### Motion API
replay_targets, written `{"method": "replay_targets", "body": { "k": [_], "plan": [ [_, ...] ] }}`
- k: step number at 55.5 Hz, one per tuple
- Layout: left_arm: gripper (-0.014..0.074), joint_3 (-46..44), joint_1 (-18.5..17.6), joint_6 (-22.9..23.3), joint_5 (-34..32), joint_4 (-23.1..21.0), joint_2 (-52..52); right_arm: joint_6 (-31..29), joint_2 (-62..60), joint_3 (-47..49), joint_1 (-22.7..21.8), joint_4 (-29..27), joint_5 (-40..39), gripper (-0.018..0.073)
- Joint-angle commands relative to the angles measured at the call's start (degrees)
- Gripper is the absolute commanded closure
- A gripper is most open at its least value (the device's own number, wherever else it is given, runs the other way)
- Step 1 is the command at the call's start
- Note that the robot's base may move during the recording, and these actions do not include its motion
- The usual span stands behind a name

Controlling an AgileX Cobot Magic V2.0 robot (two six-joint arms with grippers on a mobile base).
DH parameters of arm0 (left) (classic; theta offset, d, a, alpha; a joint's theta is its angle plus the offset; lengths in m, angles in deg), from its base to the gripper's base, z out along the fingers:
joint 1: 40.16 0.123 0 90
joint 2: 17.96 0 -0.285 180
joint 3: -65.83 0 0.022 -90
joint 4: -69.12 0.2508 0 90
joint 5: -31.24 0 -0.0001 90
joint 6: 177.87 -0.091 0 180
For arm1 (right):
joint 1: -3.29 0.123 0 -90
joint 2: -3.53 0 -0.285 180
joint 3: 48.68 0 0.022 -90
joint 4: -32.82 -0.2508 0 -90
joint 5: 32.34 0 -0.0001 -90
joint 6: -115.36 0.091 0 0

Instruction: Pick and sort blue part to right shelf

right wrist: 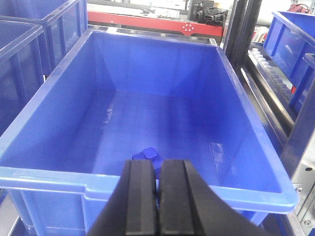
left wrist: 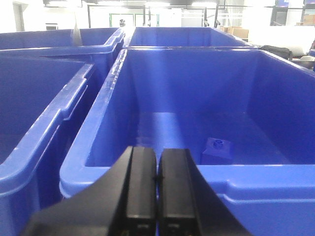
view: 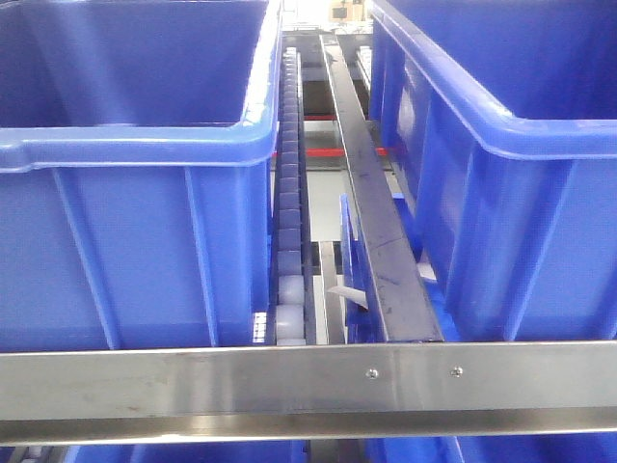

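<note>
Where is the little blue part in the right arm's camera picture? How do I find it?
Look into the big blue bin filling the right wrist view. On its floor by the near wall, just above the shut right tool, sits the small blue part, darker than the floor.

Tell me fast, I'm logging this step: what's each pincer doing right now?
Left pincer: closed, holding nothing, above the near rim of a blue bin.
Right pincer: closed, nothing visibly held; blue part lies in the bin beyond it.
</note>
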Motion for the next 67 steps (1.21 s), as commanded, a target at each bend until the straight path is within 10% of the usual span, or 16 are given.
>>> {"method": "replay_targets", "body": {
  "k": [1,31,67],
  "plan": [
    [0.0474,1.71,-0.33,-0.04,-5.31,-0.64,1.42,0.0,-0.23,1.38,-0.13,0.93,-5.32,0.0439],
    [0.0474,1.71,-0.33,-0.04,-5.31,-0.64,1.42,0.0,-0.41,-28.21,-0.13,-12.8,-37.1,0.0439],
    [0.0474,1.71,-0.33,-0.04,-5.31,-0.64,1.29,0.0,-0.69,-29.04,-0.23,-6.95,-39.1,0.0439]
  ]
}}
